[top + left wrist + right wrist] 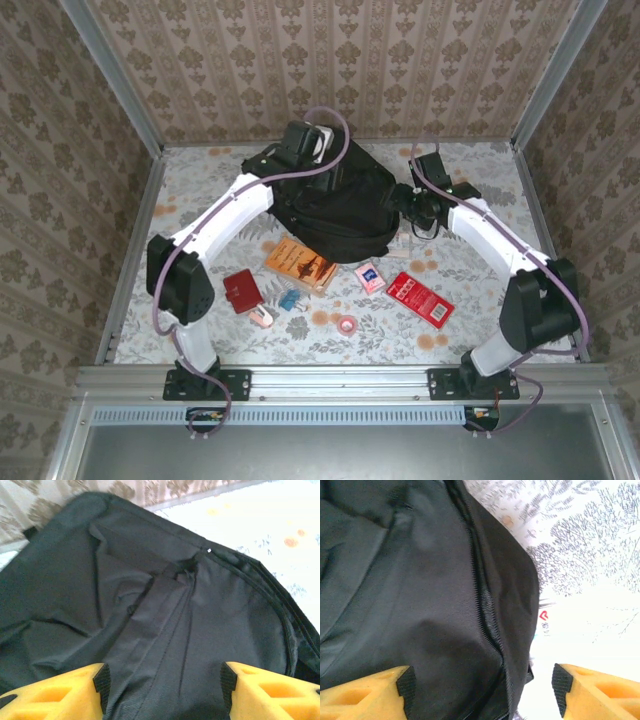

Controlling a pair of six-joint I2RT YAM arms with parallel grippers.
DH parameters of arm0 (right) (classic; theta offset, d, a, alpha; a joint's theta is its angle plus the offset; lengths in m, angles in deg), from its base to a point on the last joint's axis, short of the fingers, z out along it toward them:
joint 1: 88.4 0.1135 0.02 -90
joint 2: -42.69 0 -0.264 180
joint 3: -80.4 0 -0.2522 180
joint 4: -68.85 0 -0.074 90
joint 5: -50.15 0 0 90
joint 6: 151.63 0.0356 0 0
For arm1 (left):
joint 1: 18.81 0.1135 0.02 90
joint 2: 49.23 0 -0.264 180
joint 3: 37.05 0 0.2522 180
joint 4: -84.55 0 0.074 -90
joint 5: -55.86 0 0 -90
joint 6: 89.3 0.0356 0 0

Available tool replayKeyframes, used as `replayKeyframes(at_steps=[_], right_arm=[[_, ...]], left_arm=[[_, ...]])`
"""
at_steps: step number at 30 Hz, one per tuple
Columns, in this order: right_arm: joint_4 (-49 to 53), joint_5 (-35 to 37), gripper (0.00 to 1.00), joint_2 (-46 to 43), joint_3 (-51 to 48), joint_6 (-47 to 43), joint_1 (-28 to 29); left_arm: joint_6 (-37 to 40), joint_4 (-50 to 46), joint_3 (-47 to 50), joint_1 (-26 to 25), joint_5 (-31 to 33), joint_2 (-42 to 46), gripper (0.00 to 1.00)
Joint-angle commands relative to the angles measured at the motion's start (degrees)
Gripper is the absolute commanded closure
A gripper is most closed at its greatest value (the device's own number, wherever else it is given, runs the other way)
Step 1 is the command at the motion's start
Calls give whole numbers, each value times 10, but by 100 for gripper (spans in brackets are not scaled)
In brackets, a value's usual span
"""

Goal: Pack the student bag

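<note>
The student bag [335, 210], a large black fabric backpack, lies at the back middle of the table. My left gripper [303, 162] hovers over its far top end, open, with only black fabric and a strap [150, 625] between the yellow fingers [60, 695]. At the bag's right side my right gripper [410, 203] stands open too. Its jaws straddle the bag's zipped edge [487, 610]: one pad is over the fabric, the other over the bare table. Nothing is gripped by either one.
In front of the bag lie an orange book [300, 264], a small red case [242, 291], a pink card [370, 277], a flat red packet [420, 299], a blue item [289, 300], a pink eraser [261, 317] and a tape roll [348, 324]. Patterned walls enclose the table.
</note>
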Motion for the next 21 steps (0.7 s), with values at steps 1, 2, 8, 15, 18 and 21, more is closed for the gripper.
replayKeyframes(at_steps=[1,2,8,15,18,21], right_arm=[[-2,-32,31,17,-20,9,0],[-8,-36,34,19,-27,11,-1],[-116,-99,62,25,-90,62,-32],[-252,-188,94,34,-146,111,-56],[-378,-230,100,14,-203,147,-68],[-527,-274,100,3,-256,200,-81]], left_arm=[[22,-28,-32,-5,-56,-26,38],[24,-32,-39,-9,-63,-34,38],[41,-54,-76,-33,-78,-73,37],[37,-52,-83,-39,-115,-106,35],[40,-58,-87,-44,-137,-118,35],[44,-64,-90,-50,-142,-125,34]])
